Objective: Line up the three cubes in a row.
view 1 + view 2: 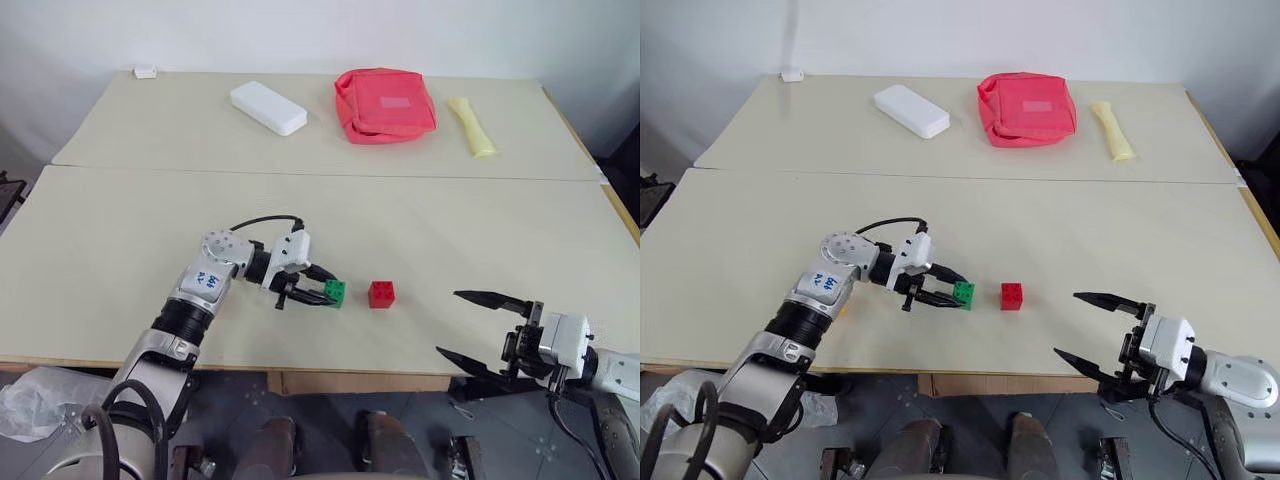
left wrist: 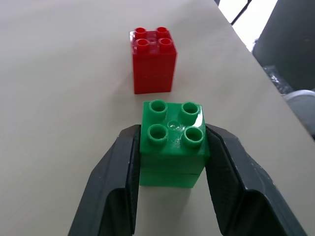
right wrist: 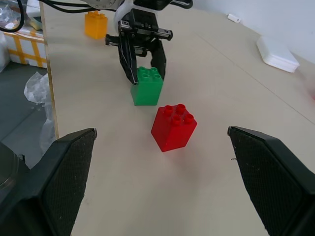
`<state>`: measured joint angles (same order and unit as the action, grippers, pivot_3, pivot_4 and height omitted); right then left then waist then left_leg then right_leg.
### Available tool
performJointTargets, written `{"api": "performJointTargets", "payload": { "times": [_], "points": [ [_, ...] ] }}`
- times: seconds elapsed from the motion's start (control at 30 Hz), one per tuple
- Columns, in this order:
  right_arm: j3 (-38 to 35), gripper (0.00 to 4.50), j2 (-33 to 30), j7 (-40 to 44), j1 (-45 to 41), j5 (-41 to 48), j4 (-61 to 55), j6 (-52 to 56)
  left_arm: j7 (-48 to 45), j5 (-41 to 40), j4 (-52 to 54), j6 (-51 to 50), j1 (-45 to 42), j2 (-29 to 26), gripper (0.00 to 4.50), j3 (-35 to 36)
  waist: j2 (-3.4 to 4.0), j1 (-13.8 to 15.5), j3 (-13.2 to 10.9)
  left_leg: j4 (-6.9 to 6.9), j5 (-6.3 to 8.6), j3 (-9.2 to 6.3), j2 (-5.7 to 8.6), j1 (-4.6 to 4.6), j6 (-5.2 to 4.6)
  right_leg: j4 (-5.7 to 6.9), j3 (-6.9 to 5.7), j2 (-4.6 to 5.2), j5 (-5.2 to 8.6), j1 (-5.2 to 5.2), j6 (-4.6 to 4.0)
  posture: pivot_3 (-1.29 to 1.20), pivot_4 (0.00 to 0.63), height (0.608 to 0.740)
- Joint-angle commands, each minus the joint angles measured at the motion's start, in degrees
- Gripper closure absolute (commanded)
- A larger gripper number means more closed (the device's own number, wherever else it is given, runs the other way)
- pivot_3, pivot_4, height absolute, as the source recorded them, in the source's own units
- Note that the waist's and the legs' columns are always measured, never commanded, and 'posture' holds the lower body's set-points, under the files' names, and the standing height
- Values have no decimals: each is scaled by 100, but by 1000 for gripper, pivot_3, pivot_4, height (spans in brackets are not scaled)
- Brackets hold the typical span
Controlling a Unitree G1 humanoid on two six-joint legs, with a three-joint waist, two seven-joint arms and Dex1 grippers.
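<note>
The left claw (image 1: 322, 293), reaching low across the bench (image 1: 120, 230) from a bent forearm and angled toward the robot's right, has its two black fingers (image 2: 118, 182) set on either side of the green cube (image 1: 336, 291), narrow around it and touching its flanks; the cube stands upright on the bench, studs up. Just beyond it, apart by a small gap, the red cube (image 1: 381, 293) sits upright. The orange-yellow cube (image 3: 96, 24) stands further off behind the left arm, near the bench's front edge. The right claw (image 1: 485, 328) hangs over the bench near its front edge at the robot's right, held about level, fingers spread wide and empty. Along the far bench lie a white box (image 1: 268, 107), a red pouch (image 1: 385, 104) and a pale yellow object (image 1: 472, 126).
</note>
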<state>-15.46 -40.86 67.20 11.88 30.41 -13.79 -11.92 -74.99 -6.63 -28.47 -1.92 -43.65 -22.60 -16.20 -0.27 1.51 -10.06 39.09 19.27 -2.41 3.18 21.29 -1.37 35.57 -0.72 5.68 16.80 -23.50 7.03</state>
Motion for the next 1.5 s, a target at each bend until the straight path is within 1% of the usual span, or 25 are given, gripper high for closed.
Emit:
{"api": "performJointTargets", "payload": {
  "times": [0.03,0.17,0.2,0.3,0.37,0.43,0.47,0.53,0.6,0.67,0.73,0.8,0.83,0.9,0.93,1.03,1.17,1.27,1.4,1.47,1.5],
  "points": [
    [-113,0,-102,-69,-73,166,-291,190,-241,-82,59,-79,-72,-41,1351,17,0,-1,0,0,0,0,-1,0,0,4,0,0,0,0,0,0,150,740],
    [-102,0,-102,-73,-136,178,-311,298,-417,-158,247,-296,-55,-142,75,83,0,-2,0,-1,0,-1,-1,1,0,3,-1,0,0,-1,0,0,150,740],
    [-103,0,-99,-59,-158,181,-301,311,-397,-196,332,-330,-57,-185,30,162,0,-2,0,-1,0,-2,-1,1,0,2,-1,0,0,0,0,0,150,740],
    [-95,0,-89,24,-272,201,-201,328,-201,-467,712,-484,-48,-357,30,605,-1,-5,0,0,0,-3,-1,2,0,3,2,2,0,-1,0,0,150,740],
    [-38,0,-171,166,-295,294,-133,542,-232,-864,1149,-748,77,-550,30,978,0,-12,0,0,0,-5,-4,3,1,2,7,7,0,-3,0,0,150,740],
    [19,0,-166,290,-401,345,-22,599,-479,-1467,1603,-655,292,-666,30,1433,0,-33,0,-1,2,-6,-10,3,5,1,13,18,0,-3,-1,0,150,740],
    [53,0,-159,361,-466,369,52,621,-289,-1589,1734,-664,361,-692,30,1655,0,-41,0,-1,3,-5,-12,3,6,-1,13,20,0,-3,-1,0,150,740],
    [144,0,-80,486,-678,301,270,485,-144,-1737,1897,-799,541,-903,30,1957,0,-45,0,-1,3,-6,-16,0,8,-2,12,23,0,-1,-2,0,150,740],
    [290,0,-55,670,-851,250,439,408,-206,-1661,1930,-652,820,-1259,30,2121,1,-56,0,-1,1,-6,-17,-2,12,-4,11,22,0,0,-2,0,150,740],
    [380,0,0,819,-998,278,555,336,-132,-1718,1879,-436,1122,-1466,30,2413,2,-60,0,-3,2,-5,-19,-4,14,-3,11,18,2,-1,-5,0,150,740],
    [575,0,118,916,-1263,266,641,266,112,-1800,1581,-311,1602,-1717,30,2985,2,-67,0,-4,3,-7,-21,-3,15,-2,10,17,3,0,-6,0,150,740],
    [759,0,182,971,-1462,281,641,388,253,-1734,1228,-162,2119,-2002,30,3395,3,-141,-1,-5,4,-4,-23,-4,17,-3,13,19,2,-2,-6,0,150,740],
    [833,0,262,959,-1580,285,625,380,437,-1764,1018,-66,2412,-2068,30,3708,3,-155,-1,-7,5,-6,-25,-4,19,0,11,18,4,-4,-8,0,150,740],
    [934,0,427,919,-1760,262,603,263,948,-1834,731,125,2999,-2094,30,4359,3,-178,-1,-11,9,-7,-34,-5,25,-1,9,14,7,-7,-13,0,150,740],
    [972,0,485,923,-1815,240,576,211,1168,-1731,681,473,3323,-2072,30,4613,3,-170,-1,-11,11,-6,-35,-6,27,0,9,12,8,-7,-16,0,150,740],
    [1085,0,610,875,-1883,246,396,217,1576,-1904,1068,478,4322,-1832,30,5194,2,-140,-2,-9,17,-9,-39,-4,27,-1,6,13,9,-6,-18,0,150,740],
    [1269,0,658,847,-1891,373,55,473,1573,-2170,1564,287,5453,-1544,30,5464,2,-80,-1,-7,30,-12,-34,-5,11,-12,5,29,10,5,-20,0,150,740],
    [1438,0,627,836,-1995,508,-274,776,1563,-2250,2105,298,6027,-1333,30,5353,1,-40,-1,-6,35,-13,-34,-5,10,-38,5,33,10,8,-22,0,150,740],
    [1478,0,661,764,-2181,506,-287,936,1744,-2266,2586,240,6124,-1176,30,5143,2,-2,-1,-8,37,-15,-34,-8,12,-42,4,35,11,11,-23,0,150,740],
    [1487,0,675,772,-2229,461,-222,934,1863,-2236,2778,251,6031,-1104,30,5011,2,-13,-1,-8,38,-15,-34,-8,13,-42,3,35,11,11,-23,0,150,740],
    [1487,0,671,773,-2238,438,-200,943,1946,-2181,2908,236,5898,-1061,30,4836,2,-15,-1,-9,39,-15,-34,-8,13,-42,3,34,11,11,-23,0,150,740]
  ]
}}
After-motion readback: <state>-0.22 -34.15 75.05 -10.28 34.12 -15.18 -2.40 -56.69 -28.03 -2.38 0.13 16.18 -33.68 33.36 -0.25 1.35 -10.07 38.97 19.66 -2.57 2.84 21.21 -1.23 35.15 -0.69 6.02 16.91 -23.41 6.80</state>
